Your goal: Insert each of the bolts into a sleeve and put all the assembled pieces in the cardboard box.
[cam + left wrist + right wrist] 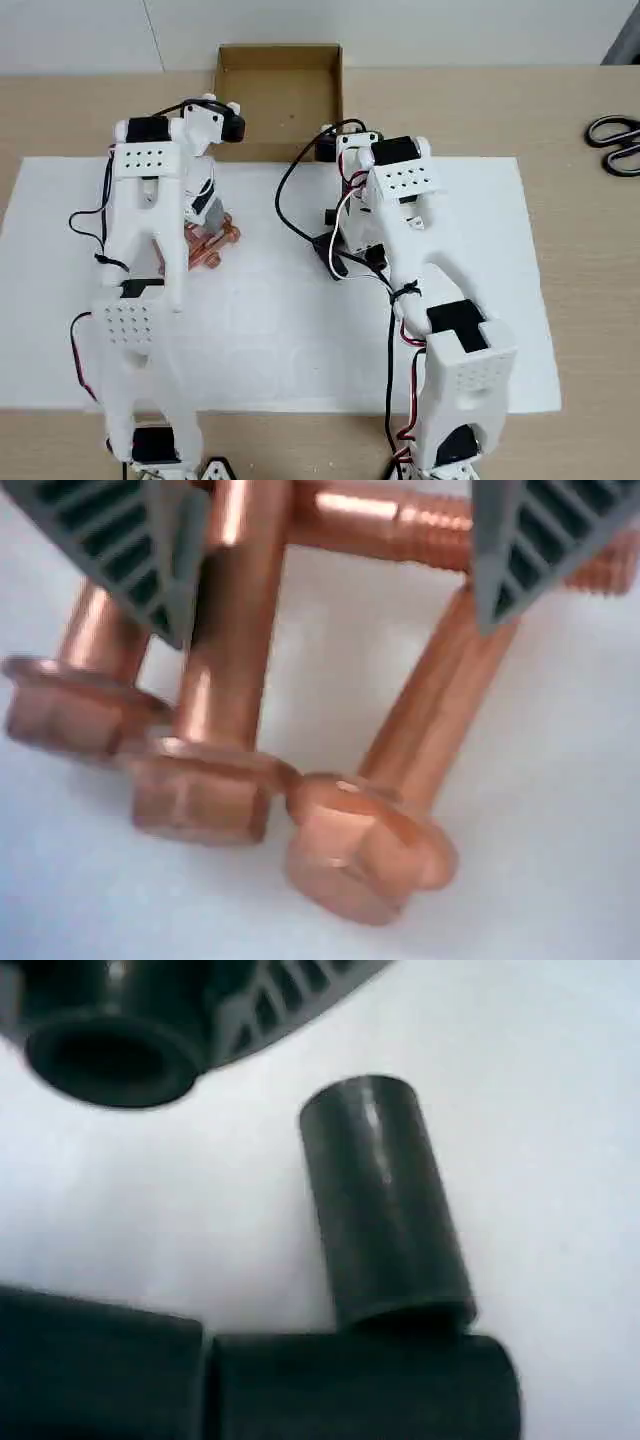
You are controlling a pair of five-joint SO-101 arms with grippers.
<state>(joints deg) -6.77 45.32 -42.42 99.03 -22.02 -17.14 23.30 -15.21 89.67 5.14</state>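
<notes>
left gripper point(330, 625): jaws spread, straddling the shafts of copper bolts point(225, 680) heaped on the white paper point(280, 330). right gripper point(150, 1030): jaws seem pressed onto a black sleeve point(105, 1055), contact partly hidden. loose sleeves point(385, 1200) lie on the paper just beneath. cardboard box point(275, 100) sits beyond the paper, ahead of both arms.

On the bench point(590, 260), a sheet point(300, 340) carries the bolts point(225, 660). One shaft lies between the left gripper's point(330, 630) parted fingers point(130, 550), against one finger's inner side. Another lies outside that finger, one under the other fingertip, and one crosswise behind both. The sleeves point(385, 1200) lie touching on the sheet. The cardboard box point(280, 95) sits beyond the fingers.
</notes>
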